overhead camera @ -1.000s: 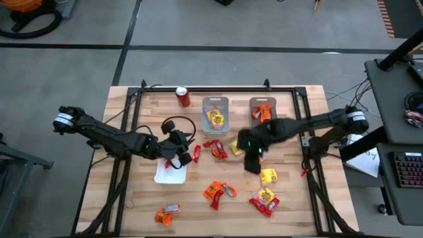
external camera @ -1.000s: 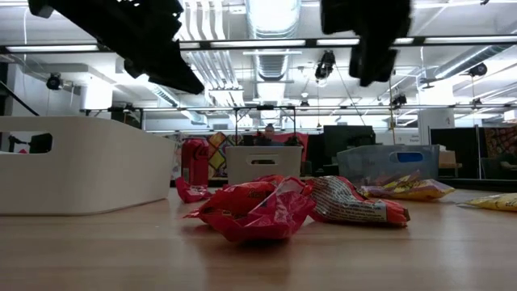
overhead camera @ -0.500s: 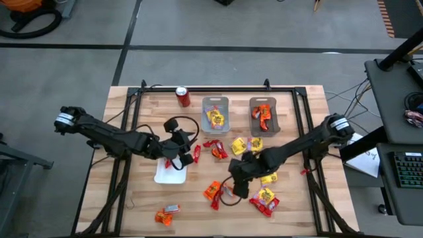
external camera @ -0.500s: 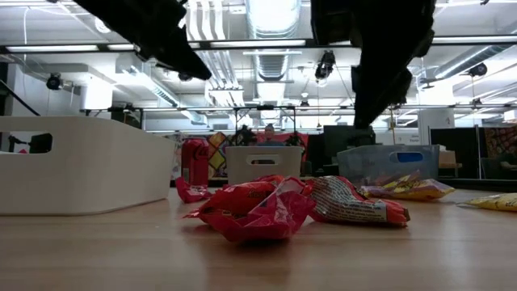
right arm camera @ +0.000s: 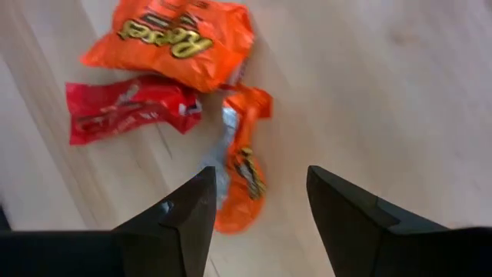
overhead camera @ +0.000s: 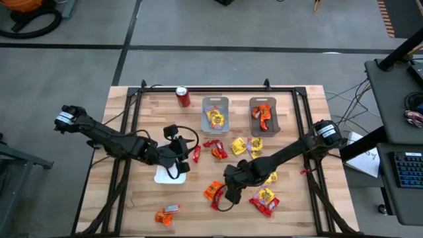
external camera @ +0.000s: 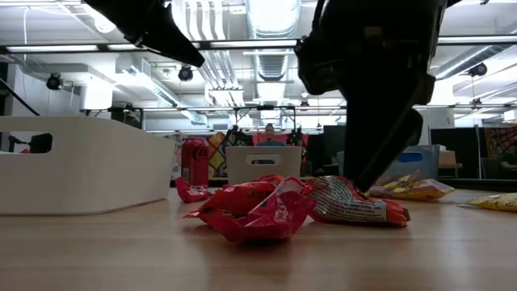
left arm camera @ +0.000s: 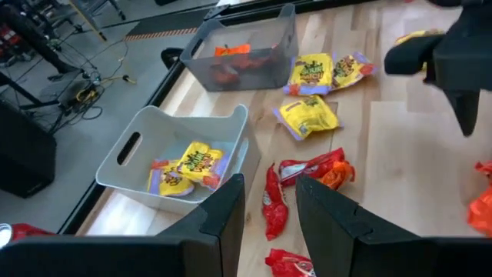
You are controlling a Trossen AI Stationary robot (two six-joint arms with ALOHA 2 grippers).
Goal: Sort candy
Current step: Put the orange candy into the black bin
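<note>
Right gripper [right arm camera: 257, 223], jaws parted, empty, straddles long axis of crinkly orange candy packet [right arm camera: 242, 173] lower centre (left gripper [left arm camera: 270, 211] farther, parted, empty).

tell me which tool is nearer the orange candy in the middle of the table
Right. The right tool hovers directly over the orange candy; the left tool is farther off, above the white tray.

The high camera looked down at a slant on the whole table [overhead camera: 132, 99]. The low camera sat at tabletop level, close behind the packets, facing the room. Each wrist camera looked forward past its own fingers. The right wrist view came very near the orange packets [right arm camera: 188, 42], also seen from above [overhead camera: 213, 190].
</note>
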